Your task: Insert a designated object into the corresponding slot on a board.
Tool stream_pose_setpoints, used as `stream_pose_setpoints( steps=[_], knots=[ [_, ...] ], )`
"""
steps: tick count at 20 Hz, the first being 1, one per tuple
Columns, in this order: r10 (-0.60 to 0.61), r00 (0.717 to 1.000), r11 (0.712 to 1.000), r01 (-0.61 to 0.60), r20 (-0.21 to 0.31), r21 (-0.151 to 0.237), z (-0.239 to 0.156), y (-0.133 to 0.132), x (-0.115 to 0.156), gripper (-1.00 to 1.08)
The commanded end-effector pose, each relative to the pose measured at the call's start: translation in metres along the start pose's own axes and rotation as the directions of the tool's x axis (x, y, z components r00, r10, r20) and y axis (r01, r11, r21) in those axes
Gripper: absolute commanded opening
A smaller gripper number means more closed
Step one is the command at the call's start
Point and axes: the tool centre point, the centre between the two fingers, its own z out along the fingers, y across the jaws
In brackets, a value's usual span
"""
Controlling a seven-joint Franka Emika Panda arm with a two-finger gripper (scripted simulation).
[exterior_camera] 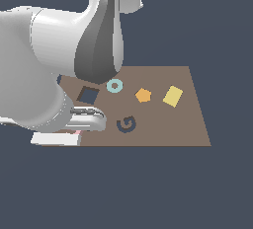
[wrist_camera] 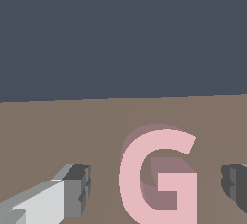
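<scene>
Between the spread fingers (wrist_camera: 72, 189) of the gripper (wrist_camera: 157, 187) lay the pink G (wrist_camera: 157, 175), flat on the brown board (wrist_camera: 58, 131), untouched. It looked light, rigid, thin: pinch its outer edges. G-shaped slot (exterior_camera: 126, 124) sat at 5 o'clock from the teal ring (exterior_camera: 114, 86).

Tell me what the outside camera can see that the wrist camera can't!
Only the exterior view shows the teal ring, orange pentagon, yellow rectangle, dark square hole, the G-shaped slot and the big white arm. Only the wrist view clearly shows the pink G between the open hand's fingertips; the arm mostly hides it outside. Both show the brown board.
</scene>
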Motion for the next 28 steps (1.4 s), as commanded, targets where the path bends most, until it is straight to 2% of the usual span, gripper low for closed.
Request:
stream_pose_setpoints(
  steps=[1, 5, 6, 20, 28],
  knots=[
    [0.0, 1.0, 1.0, 0.0, 0.002, 0.0, 0.0088, 0.0001, -0.0003, 1.0],
    [0.0, 1.0, 1.0, 0.0, 0.002, 0.0, 0.0153, 0.0002, -0.0001, 1.0],
    [0.0, 1.0, 1.0, 0.0, 0.002, 0.0, 0.0153, 0.0002, -0.0001, -1.0],
    [0.005, 1.0, 1.0, -0.005, 0.001, 0.0, 0.0147, -0.0006, -0.0006, -1.0],
    [0.077, 0.997, 0.997, -0.077, 0.001, 0.0, 0.014, -0.0076, -0.0073, -1.0]
  ],
)
